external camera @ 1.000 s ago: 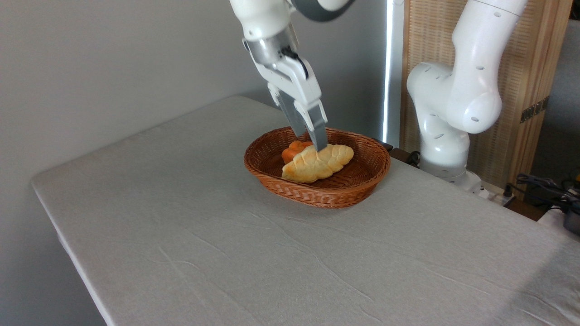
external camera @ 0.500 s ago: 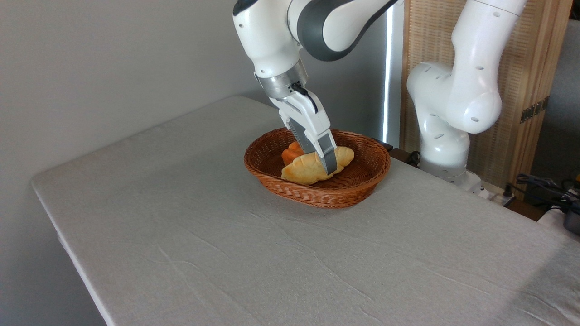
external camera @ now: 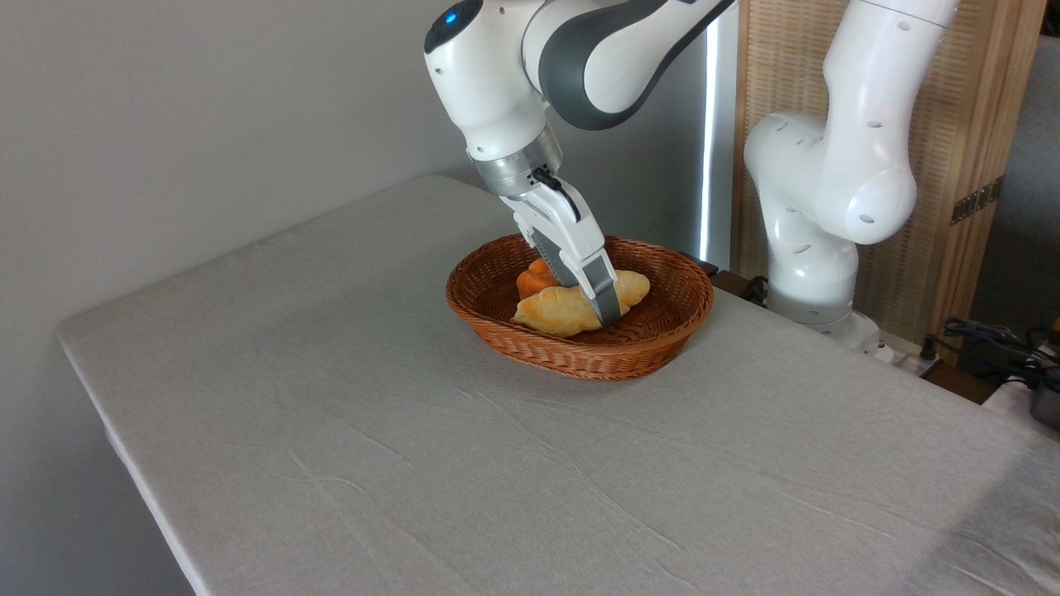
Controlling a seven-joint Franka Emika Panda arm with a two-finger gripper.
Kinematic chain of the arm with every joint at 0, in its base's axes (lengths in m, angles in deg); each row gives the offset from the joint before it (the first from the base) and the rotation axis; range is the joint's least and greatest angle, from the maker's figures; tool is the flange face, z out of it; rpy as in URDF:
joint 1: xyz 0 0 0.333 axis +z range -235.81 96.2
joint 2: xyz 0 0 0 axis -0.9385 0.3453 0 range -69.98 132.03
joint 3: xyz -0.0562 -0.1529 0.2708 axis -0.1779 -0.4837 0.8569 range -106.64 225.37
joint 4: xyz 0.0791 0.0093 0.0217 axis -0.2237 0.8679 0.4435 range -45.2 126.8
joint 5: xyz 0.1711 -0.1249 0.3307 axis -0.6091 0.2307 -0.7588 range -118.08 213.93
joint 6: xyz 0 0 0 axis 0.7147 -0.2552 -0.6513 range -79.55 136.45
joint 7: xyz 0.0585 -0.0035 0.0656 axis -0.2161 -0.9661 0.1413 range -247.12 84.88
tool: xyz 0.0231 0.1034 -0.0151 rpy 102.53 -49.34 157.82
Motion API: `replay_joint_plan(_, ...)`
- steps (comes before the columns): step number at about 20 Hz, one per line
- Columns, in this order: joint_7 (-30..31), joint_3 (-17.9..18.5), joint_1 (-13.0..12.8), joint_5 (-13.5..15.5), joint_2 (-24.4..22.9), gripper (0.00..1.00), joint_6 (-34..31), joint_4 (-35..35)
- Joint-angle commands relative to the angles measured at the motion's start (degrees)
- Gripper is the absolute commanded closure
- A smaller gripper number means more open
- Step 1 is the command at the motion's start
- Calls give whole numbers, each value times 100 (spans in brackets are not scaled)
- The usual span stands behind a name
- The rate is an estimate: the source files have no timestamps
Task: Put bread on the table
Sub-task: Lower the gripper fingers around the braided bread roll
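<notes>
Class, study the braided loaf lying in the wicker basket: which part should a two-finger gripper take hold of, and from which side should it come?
Grip the bread across its narrow middle, coming from above. It lies flat and elongated in the basket, whose raised rim blocks side approaches, and an orange bun crowds its far side. The gripper already straddles it this way, right of centre.

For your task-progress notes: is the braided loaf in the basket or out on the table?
In: the braided loaf lies inside the wicker basket.

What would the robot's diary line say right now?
phase: grasping | hand: down around bread | bread: in basket, beside orange bun | table: no bread
</notes>
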Motion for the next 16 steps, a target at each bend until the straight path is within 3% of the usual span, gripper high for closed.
replay_joint_plan(1,-25,45,-132,43,43,0,164,175)
replay_joint_plan(6,10,45,-580,324,25,0,558,166)
replay_joint_plan(16,10,45,-712,465,25,0,638,175)
